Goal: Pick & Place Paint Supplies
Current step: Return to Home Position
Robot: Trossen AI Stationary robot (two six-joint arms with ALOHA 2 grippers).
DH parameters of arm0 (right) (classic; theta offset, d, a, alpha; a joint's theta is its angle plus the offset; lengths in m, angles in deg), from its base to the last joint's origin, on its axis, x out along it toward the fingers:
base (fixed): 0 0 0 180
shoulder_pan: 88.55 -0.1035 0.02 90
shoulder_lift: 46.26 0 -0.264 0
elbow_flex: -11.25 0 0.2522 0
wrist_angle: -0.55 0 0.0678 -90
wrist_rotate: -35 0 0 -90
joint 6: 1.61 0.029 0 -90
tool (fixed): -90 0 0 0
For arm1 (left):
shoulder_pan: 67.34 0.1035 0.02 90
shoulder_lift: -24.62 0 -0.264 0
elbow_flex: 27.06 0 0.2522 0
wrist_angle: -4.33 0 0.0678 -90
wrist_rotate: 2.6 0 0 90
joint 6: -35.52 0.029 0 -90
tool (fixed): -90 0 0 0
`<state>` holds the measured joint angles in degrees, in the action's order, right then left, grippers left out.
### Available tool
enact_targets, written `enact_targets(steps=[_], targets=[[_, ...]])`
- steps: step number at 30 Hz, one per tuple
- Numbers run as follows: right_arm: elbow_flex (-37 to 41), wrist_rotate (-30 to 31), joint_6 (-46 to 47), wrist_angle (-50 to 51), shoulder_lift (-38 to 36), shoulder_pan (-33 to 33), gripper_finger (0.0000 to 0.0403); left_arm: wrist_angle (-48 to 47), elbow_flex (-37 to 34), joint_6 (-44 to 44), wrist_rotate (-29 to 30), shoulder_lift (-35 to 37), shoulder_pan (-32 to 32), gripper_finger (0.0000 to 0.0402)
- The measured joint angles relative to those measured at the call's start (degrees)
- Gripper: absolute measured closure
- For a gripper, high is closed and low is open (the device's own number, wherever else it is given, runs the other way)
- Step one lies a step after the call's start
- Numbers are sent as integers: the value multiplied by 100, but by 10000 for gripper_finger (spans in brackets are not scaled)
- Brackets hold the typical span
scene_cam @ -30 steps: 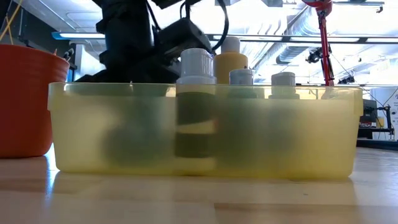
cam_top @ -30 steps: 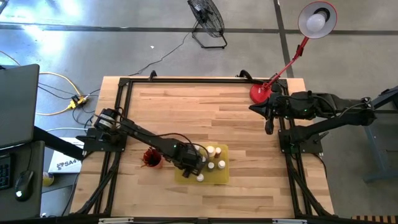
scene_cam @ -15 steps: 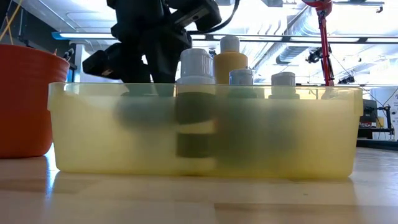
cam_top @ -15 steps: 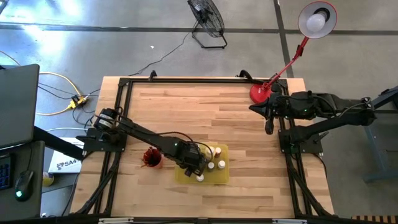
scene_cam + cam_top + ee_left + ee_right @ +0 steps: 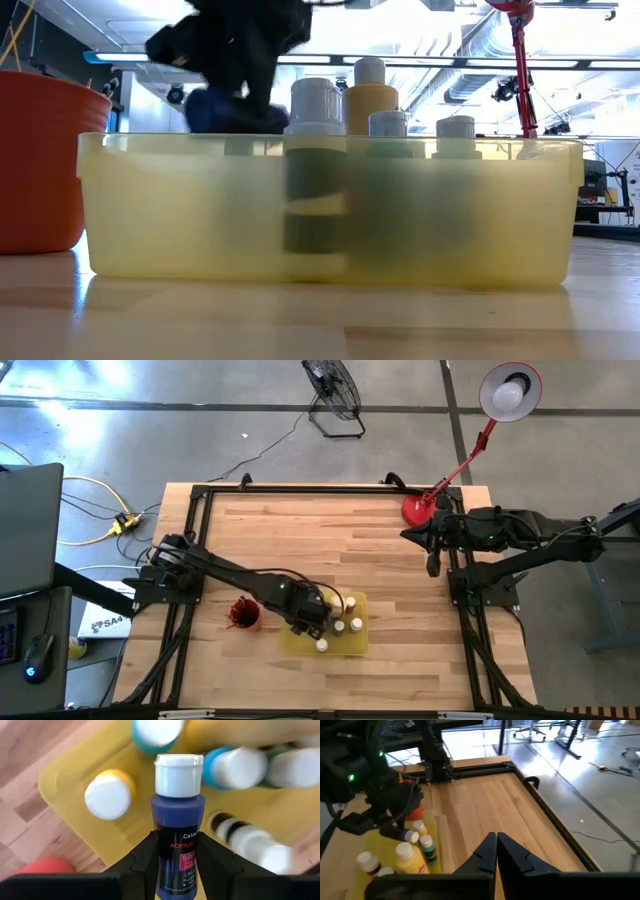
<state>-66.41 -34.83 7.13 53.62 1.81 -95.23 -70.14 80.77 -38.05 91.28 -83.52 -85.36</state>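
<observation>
A flat yellow tray stands near the table's near edge and holds several small paint bottles with pale caps, upright on their bases. In the low view a green one and a yellowish one show. My left gripper hangs over the tray's left part, shut on a purple paint bottle with a white cap. The low view shows this bottle just above the tray's rim. My right gripper waits shut, high at the table's right edge. My left gripper pinches the purple bottle's body at the label between its two fingers, one on each side. The fingers come from above, pointing steeply down. The capped end sticks out free past the fingertips. The bottle is lifted clear of the tray's floor.
A red cup stands left of the tray, close to my left arm, and shows in the low view as an orange-red wall. A red lamp base sits at the far right corner. Bare wood lies beyond the tray.
My left gripper has risen straight up out of the tray, keeping its hold on the purple bottle. The bottle was low inside the tray's left part and now hangs at the rim's height. The other bottles have stayed in place.
</observation>
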Motion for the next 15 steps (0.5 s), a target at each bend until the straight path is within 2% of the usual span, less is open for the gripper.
enact_targets(steps=[4, 15], targets=[[0, -272, 0, -1, 0, -1, 398, -126, 390, 227, 305, 4, 2, 293], [0, -855, -23, -63, 0, 2, 398, -1656, 1795, 484, 1335, 9, 0, 293]])
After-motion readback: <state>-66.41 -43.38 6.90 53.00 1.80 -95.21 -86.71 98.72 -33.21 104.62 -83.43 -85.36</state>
